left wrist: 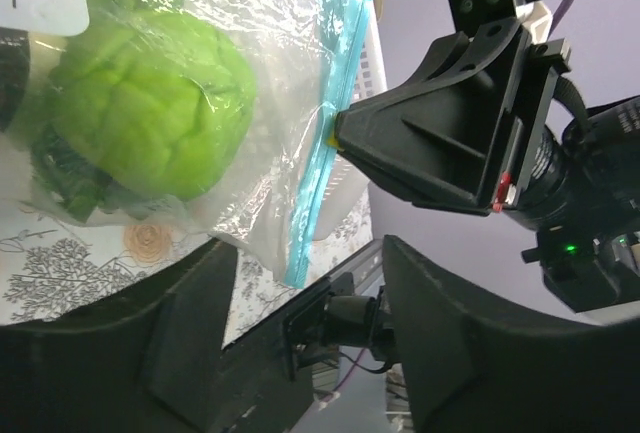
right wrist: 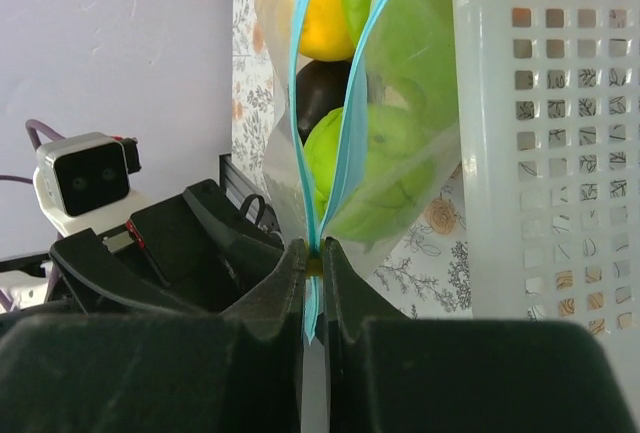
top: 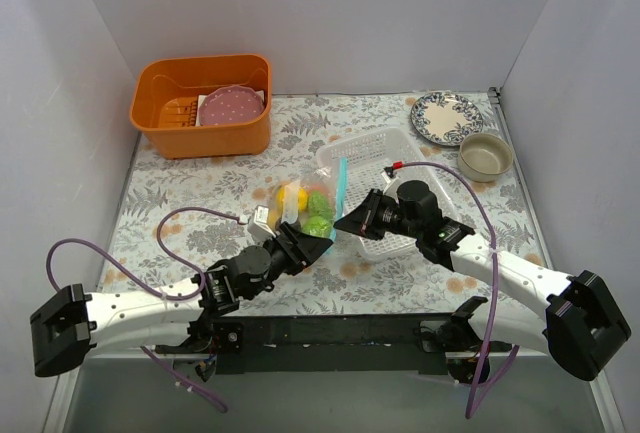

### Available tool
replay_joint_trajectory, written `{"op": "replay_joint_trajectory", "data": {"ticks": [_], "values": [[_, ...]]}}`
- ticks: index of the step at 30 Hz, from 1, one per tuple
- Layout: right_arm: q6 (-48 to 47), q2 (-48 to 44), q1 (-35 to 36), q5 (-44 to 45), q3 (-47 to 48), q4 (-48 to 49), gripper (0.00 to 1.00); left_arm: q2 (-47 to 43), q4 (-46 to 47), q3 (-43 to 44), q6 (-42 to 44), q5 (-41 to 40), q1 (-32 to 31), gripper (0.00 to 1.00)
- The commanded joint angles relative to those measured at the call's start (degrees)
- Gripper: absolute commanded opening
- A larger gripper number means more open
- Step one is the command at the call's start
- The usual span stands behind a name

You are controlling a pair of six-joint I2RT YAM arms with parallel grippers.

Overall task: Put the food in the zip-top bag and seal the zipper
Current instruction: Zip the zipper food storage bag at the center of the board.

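The clear zip-top bag (top: 300, 205) lies mid-table against the white basket and holds the food: yellow (right wrist: 325, 13), dark brown (right wrist: 322, 93) and green (right wrist: 385, 168) pieces. A big green piece (left wrist: 150, 103) shows at the upper left of the left wrist view. My right gripper (right wrist: 314, 261) is shut on the teal zipper (right wrist: 345, 143) near its near end. Beyond the pinch the two strips stand apart. In the top view the right gripper (top: 350, 221) is at the bag's near right edge. My left gripper (top: 318, 243) is open and empty, just short of the bag's near corner (left wrist: 295, 273).
The white mesh basket (top: 400, 153) stands just to the right of the bag and fills the right side of the right wrist view (right wrist: 540, 133). At the back are an orange tub (top: 200, 103) holding a pink plate (top: 232, 106), a patterned plate (top: 445, 117) and a beige bowl (top: 485, 156).
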Motion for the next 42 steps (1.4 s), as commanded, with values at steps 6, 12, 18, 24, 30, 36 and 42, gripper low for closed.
{"op": "replay_joint_trajectory", "data": {"ticks": [6, 12, 18, 24, 30, 36, 42], "values": [[-0.51, -0.77, 0.43, -3.52, -0.27, 1.56, 0.07, 2.01, 2.83, 2.36, 0.88, -0.55, -0.21, 0.47], [-0.16, 0.45, 0.34, -4.05, -0.1, 3.14, 0.07, 4.03, 3.71, 2.63, 0.35, 1.47, -0.21, 0.43], [-0.16, 1.16, 0.43, -4.23, -0.1, 3.67, 0.07, 4.82, 3.01, 3.95, 0.88, 1.29, -0.21, 0.13], [-0.77, 1.08, 0.43, -3.88, -0.1, 3.93, 0.14, 4.03, -0.33, 4.56, -0.09, -0.37, -0.21, 0.0], [-3.06, -1.73, 0.43, -1.15, 0.17, -0.11, 0.36, 2.72, -1.57, 4.47, -0.09, -1.52, -0.21, 0.0], [-3.15, -2.18, 0.43, -1.15, -0.01, 0.06, 0.36, 2.89, -1.13, 4.39, 0.09, -1.34, -0.21, 0.0], [-2.01, -0.95, 0.43, -2.55, -0.45, 3.67, 0.33, 2.98, -1.04, 4.47, 0.26, -0.99, -0.21, 0.0]]}}
